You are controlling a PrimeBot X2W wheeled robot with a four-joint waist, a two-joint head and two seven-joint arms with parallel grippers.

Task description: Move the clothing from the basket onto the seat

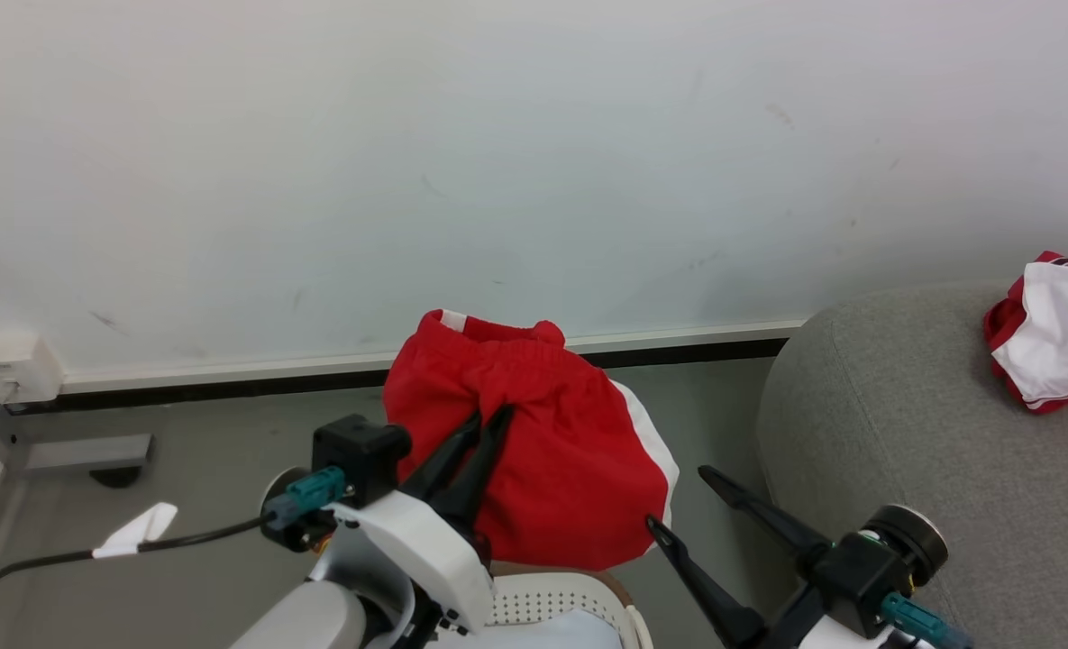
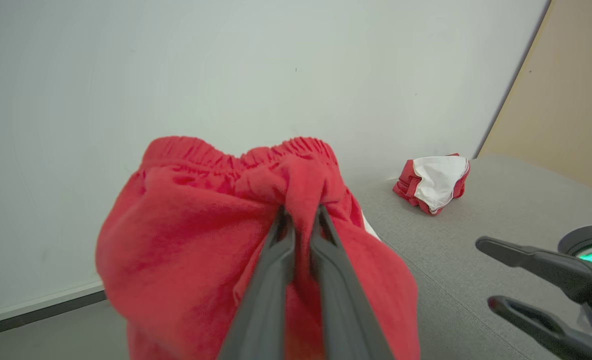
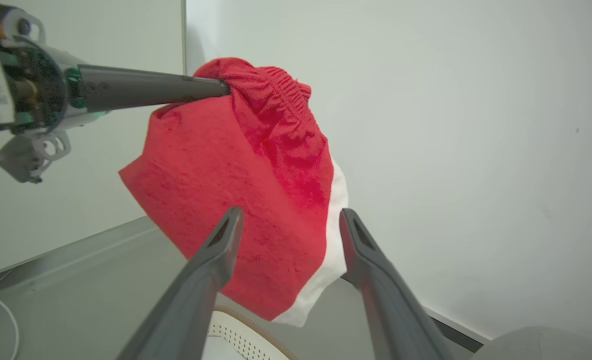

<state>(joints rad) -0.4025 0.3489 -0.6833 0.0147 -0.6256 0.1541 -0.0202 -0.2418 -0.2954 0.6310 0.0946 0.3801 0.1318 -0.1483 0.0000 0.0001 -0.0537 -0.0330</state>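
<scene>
We had the left hand (image 1: 492,415) closed to a narrow slit on a bunched fold just under the elastic waistband of the red garment (image 1: 556,469). The cloth hung free from that pinch, bunched and wide, slanting down to the right, and its white side panel turned toward the seat (image 1: 894,424). The lower hem hung just above the tan rim of the basket (image 1: 579,595), apart from it in the right wrist view, so we judged this piece of the clothing lifted out but not yet delivered. The coming move turned on direction: the seat lay to our right of the hanging garment, across a strip of floor (image 1: 723,406), with its rounded left edge the nearest part. The wall (image 1: 534,135) stood directly behind the cloth. The carry called for a rightward sweep, high enough for the hem to pass over that rounded edge rather than drag on it. The right hand (image 1: 678,498) stood between garment and seat, fingers spread wide and holding nothing, nearer the seat than the left hand yet not touching the cloth; we judged it could snag a swinging hem. A second garment (image 1: 1052,338), red with a white panel, lay crumpled on the seat toward its wall-side edge, well apart from the left edge.
</scene>
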